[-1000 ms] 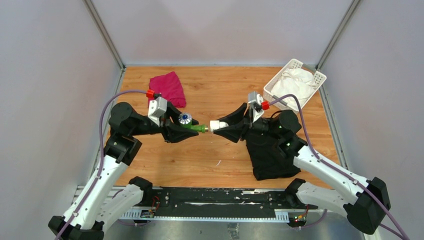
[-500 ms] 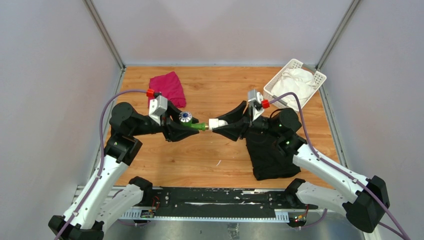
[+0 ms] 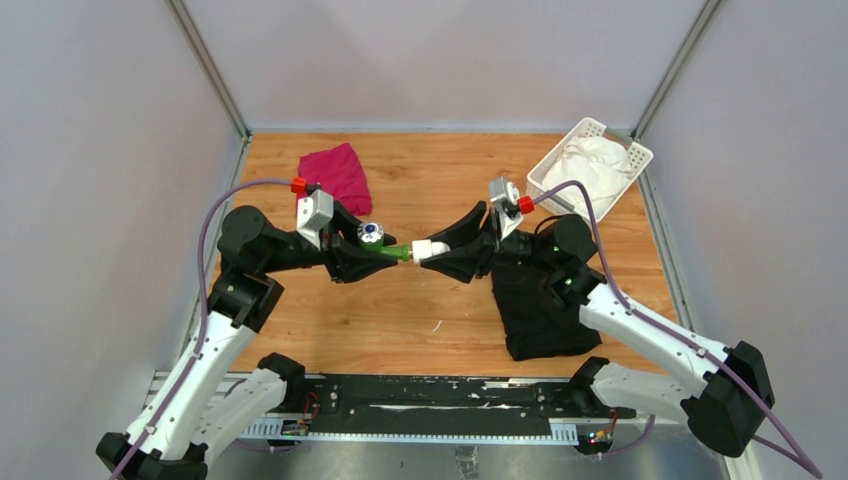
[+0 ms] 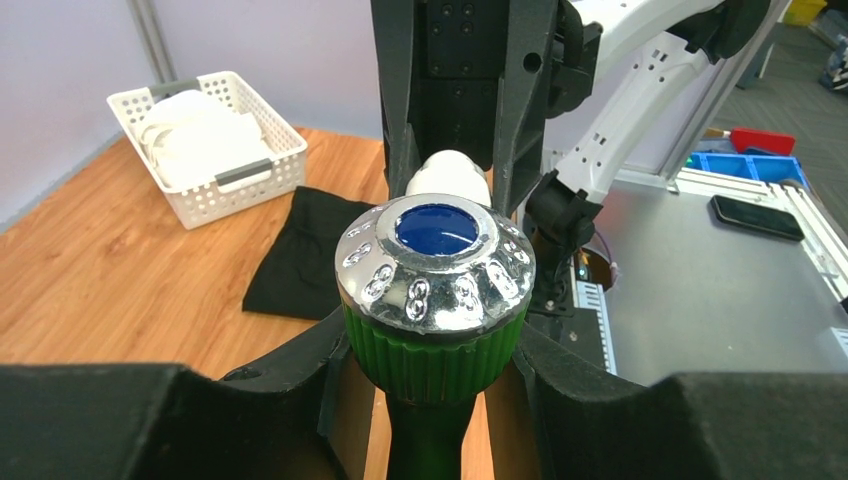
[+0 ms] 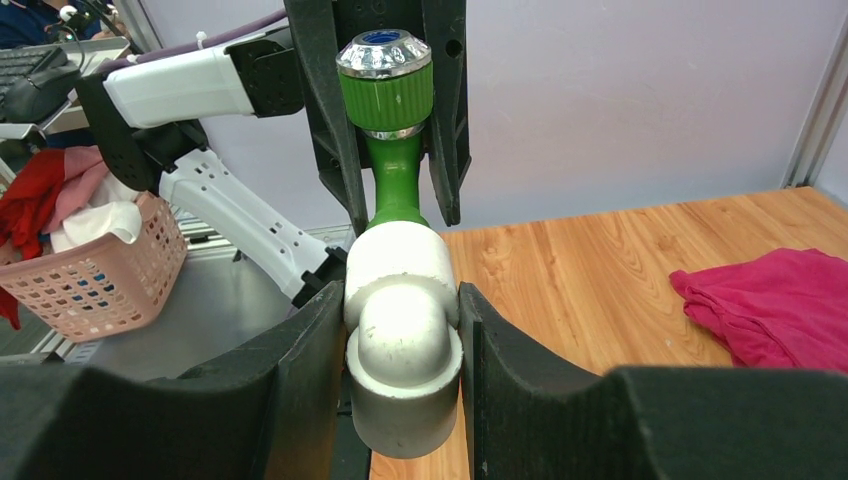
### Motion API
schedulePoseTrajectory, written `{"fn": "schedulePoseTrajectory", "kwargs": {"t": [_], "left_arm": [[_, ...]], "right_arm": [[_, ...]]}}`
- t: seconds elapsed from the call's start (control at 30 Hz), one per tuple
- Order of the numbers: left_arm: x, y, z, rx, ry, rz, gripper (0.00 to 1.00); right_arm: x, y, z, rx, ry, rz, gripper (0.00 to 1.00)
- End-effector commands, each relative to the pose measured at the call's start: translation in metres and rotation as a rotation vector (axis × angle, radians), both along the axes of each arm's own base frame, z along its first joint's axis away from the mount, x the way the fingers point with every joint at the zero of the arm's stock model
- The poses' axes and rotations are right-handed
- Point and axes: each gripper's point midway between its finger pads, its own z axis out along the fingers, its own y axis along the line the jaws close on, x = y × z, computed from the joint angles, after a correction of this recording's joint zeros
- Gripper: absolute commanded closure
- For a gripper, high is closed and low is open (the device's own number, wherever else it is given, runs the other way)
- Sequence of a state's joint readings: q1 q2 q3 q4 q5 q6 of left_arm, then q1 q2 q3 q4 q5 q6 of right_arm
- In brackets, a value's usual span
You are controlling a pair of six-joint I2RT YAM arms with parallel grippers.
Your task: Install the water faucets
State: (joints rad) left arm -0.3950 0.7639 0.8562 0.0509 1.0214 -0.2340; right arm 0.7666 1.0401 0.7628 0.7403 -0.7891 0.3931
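The water faucets are held above the middle of the wooden table. My left gripper (image 3: pixel 372 254) is shut on the green tap (image 3: pixel 388 250), whose chrome knob (image 4: pixel 435 262) has a blue centre. The left jaws press the ribbed green collar (image 4: pixel 432 352) from both sides. My right gripper (image 3: pixel 446 250) is shut on the white elbow fitting (image 3: pixel 430 247), which sits squeezed between the two black fingers (image 5: pixel 300 380). In the right wrist view the tap's green stem (image 5: pixel 396 185) meets the fitting's far end (image 5: pixel 400 250); how deep it sits is hidden.
A red cloth (image 3: pixel 337 175) lies at the back left. A black cloth (image 3: pixel 540 300) lies under the right arm. A white basket (image 3: pixel 592 165) holding a white cloth stands at the back right corner. A black rail (image 3: pixel 430 395) runs along the near edge.
The right gripper has moved left with the white fitting, and the left gripper has shifted back slightly. The gap between the tap's tip and the fitting has closed.
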Motion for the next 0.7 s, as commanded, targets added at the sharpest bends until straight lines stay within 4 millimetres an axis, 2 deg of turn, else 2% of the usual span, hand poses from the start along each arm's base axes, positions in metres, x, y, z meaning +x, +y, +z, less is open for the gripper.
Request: {"fn": "schedulePoseTrajectory", "kwargs": {"t": [0.0, 0.27, 0.67], "left_arm": [[0.0035, -0.0001, 0.0046, -0.014, -0.021, 0.026, 1.00], [0.0079, -0.0001, 0.0027, -0.013, -0.011, 0.045, 1.00], [0.0073, -0.0040, 0.0003, -0.017, -0.001, 0.044, 1.00]], "right_arm": [[-0.0172, -0.0012, 0.0233, 0.078, -0.048, 0.058, 1.00], [-0.0127, -0.0052, 0.0248, 0.122, -0.010, 0.015, 1.00], [-0.0165, -0.0011, 0.0258, 0.171, 0.052, 0.059, 1.00]]}}
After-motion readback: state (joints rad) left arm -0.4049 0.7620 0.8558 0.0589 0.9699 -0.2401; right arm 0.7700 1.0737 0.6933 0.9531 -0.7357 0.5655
